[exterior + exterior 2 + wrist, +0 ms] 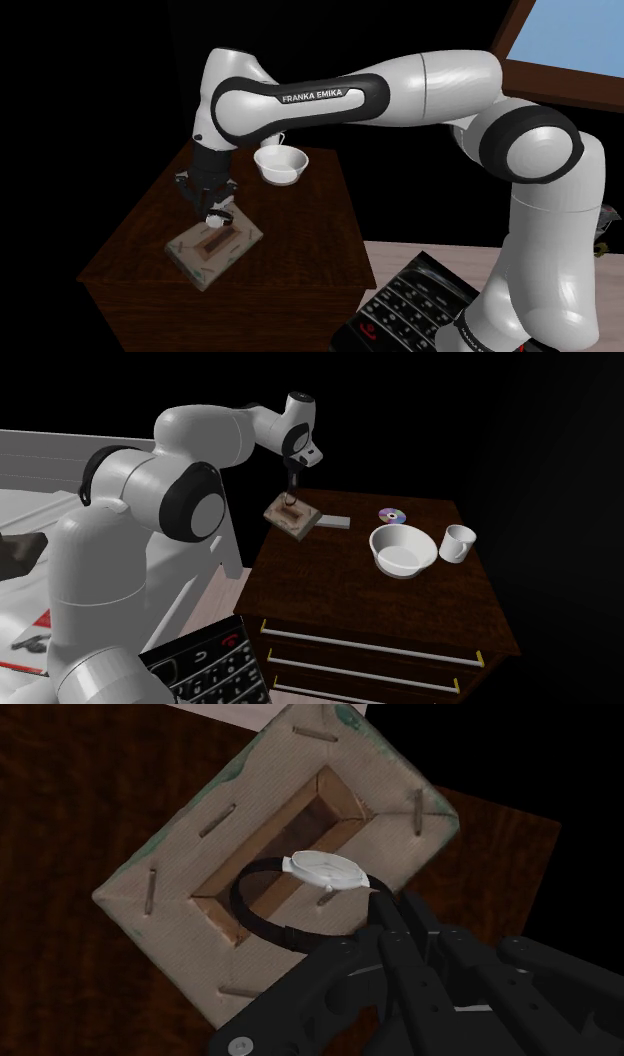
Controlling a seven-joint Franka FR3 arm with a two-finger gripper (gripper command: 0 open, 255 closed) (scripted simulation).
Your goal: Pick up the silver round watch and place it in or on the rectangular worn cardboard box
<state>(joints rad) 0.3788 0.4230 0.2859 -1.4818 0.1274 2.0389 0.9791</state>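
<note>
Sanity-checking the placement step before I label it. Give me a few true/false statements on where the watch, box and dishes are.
1. The gripper is shut on the watch, over the cardboard box. True.
2. The watch's strap is black. True.
3. The white bowl sits on the box. False: it stands on the dresser top, apart from the box.
4. The mug lies inside the bowl. False: it stands beside the bowl.

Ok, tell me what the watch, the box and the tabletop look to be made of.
The watch has a pale silvery round case, probably metal, with a dull sheen. Its band is plain black, material unclear. The box looks like cardboard: tan, fibrous and matte, with scuffed greenish edges. The tabletop looks like dark reddish-brown wood, with grain streaks.
</note>
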